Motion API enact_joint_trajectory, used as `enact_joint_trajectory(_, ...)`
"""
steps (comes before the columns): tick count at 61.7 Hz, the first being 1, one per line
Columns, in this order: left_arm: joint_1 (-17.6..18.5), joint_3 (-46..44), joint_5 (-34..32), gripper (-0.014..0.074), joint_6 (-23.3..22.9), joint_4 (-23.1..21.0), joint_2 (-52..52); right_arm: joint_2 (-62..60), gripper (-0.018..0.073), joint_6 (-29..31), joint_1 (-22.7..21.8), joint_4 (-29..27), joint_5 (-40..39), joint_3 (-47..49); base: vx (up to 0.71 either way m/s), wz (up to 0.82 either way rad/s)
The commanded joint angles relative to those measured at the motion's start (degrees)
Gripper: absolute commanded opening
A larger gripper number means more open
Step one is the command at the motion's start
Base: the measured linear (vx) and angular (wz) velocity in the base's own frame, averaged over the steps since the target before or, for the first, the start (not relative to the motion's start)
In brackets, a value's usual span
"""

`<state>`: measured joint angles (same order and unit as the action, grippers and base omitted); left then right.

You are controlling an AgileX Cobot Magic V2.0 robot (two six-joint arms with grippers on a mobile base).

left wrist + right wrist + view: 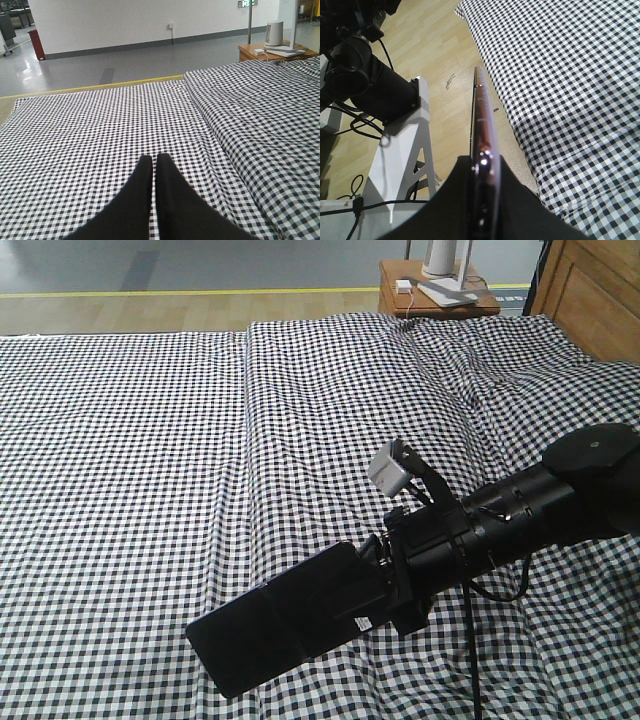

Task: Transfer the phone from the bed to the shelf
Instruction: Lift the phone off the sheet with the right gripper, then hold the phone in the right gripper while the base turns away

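Now, right gripper [378, 570] clamped on the phone [285, 625], slab held clear above the bed [130, 440] by its side edge, wooden floor [435, 50] just beyond, left gripper [154, 167], fingers pressed together, over the bed's flat middle

Blk arm [520, 508] w/ grey cam block [388, 470], blk cable [472, 640].

**Around the room**

A brown bedside counter [248, 51] carries a white cylindrical appliance [274, 34], a flat white item [288, 50] and a small white box [258, 51]. A yellow line [100, 85] crosses the grey floor [125, 62]. By the white wall [110, 20] stands a red bin [36, 44]. The right wrist view shows light wood-plank flooring [435, 50].
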<state>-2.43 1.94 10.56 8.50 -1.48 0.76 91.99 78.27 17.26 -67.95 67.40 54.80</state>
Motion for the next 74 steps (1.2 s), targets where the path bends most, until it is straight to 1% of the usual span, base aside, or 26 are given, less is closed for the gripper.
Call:
enact_joint_trajectory(1,0.2,-1.2,-4.1,0.0001,-0.3,-0.5,0.8,-2.5,-0.0002,0.0,-0.2,-4.5,6.3,1.3,0.0,0.01)
enact_joint_trajectory(20,0.2,-1.2,-4.1,0.0001,-0.3,-0.5,0.8,-2.5,-0.0002,0.0,-0.2,-4.5,6.3,1.3,-0.01,0.04)
enact_joint_trajectory(37,0.2,-1.2,-4.1,0.0001,-0.3,-0.5,0.8,-2.5,-0.0002,0.0,-0.2,-4.5,6.3,1.3,-0.05,0.2)
enact_joint_trajectory(74,0.2,-1.2,-4.1,0.0001,-0.3,-0.5,0.8,-2.5,-0.0002,0.0,-0.2,-4.5,6.3,1.3,-0.11,0.45)
